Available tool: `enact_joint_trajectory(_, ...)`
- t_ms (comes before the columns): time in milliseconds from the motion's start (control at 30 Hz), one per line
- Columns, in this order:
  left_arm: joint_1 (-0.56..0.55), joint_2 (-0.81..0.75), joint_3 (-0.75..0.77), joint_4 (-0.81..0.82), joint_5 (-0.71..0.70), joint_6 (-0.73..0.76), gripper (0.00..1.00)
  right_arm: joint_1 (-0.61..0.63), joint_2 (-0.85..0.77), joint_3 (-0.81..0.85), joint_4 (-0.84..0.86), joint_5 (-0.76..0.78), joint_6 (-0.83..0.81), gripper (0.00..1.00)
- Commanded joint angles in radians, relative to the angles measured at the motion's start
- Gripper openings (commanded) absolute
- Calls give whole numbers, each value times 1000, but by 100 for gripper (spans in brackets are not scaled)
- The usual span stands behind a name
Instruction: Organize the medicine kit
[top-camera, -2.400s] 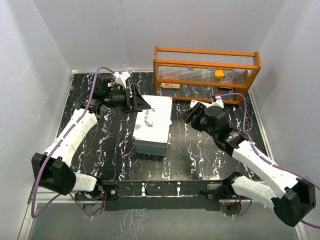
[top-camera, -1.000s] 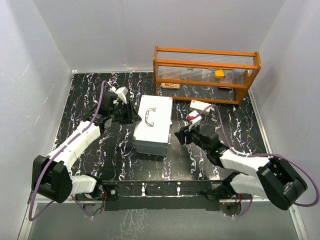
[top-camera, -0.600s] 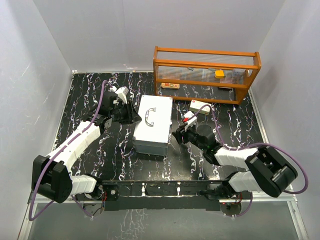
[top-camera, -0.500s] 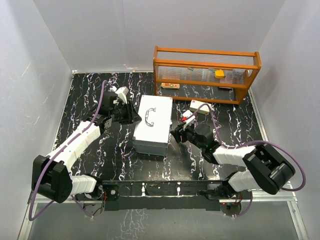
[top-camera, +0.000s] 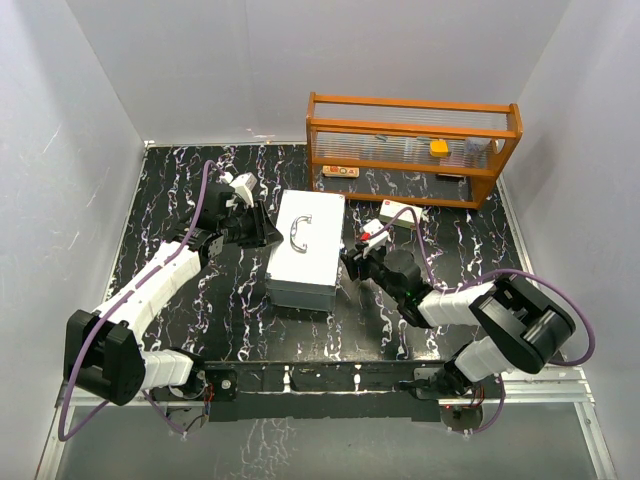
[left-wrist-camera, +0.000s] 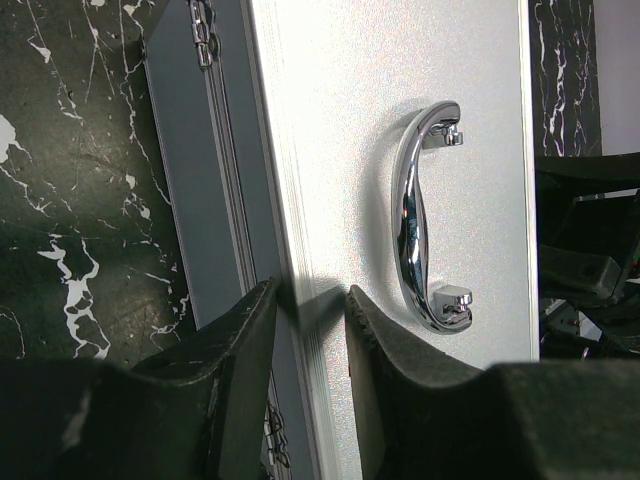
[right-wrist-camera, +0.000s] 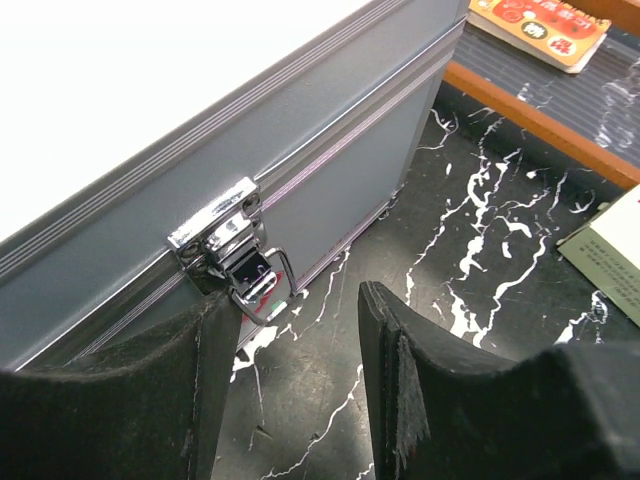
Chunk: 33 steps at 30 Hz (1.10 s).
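Observation:
The medicine kit is a closed silver case (top-camera: 305, 255) with a chrome handle (top-camera: 297, 235), lying mid-table. My left gripper (top-camera: 268, 232) is at the case's left edge. In the left wrist view its jaws (left-wrist-camera: 312, 300) stand narrowly apart, straddling the edge of the case (left-wrist-camera: 340, 120), one finger over the top near the handle (left-wrist-camera: 412, 215), the other over the side wall. My right gripper (top-camera: 350, 262) is low at the case's right side. In the right wrist view it (right-wrist-camera: 298, 310) is open, its left finger touching the chrome latch (right-wrist-camera: 230, 250) on the case wall (right-wrist-camera: 330, 150).
An orange shelf rack (top-camera: 412, 150) with small items stands at the back right. An orange packet (top-camera: 341, 171) lies on its bottom shelf, also in the right wrist view (right-wrist-camera: 540, 25). A small white box (top-camera: 400, 212) lies on the table right of the case (right-wrist-camera: 610, 250).
My right arm has folded down and moved left, bringing its gripper against the case's right-side latch. My left gripper came down and narrowed its jaws at the left edge, then held still.

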<state>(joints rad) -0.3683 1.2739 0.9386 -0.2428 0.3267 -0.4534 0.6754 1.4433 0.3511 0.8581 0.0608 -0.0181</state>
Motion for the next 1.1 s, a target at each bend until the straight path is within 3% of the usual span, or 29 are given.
enact_joint_trajectory(0, 3, 42, -34, -138, -46, 34, 31, 7, 3, 17, 165, 89, -24, 47)
enact_joint_trajectory(400, 3, 46, -48, -98, 18, 2, 31, 7, -12, 6, 115, 178, -84, 41)
enact_joint_trajectory(833, 2, 49, -41, -108, 15, 4, 31, 7, -14, 15, 90, 209, -131, 47)
enact_joint_trajectory(1067, 3, 49, -44, -105, 20, 4, 30, 6, -25, 9, 100, 229, -128, 45)
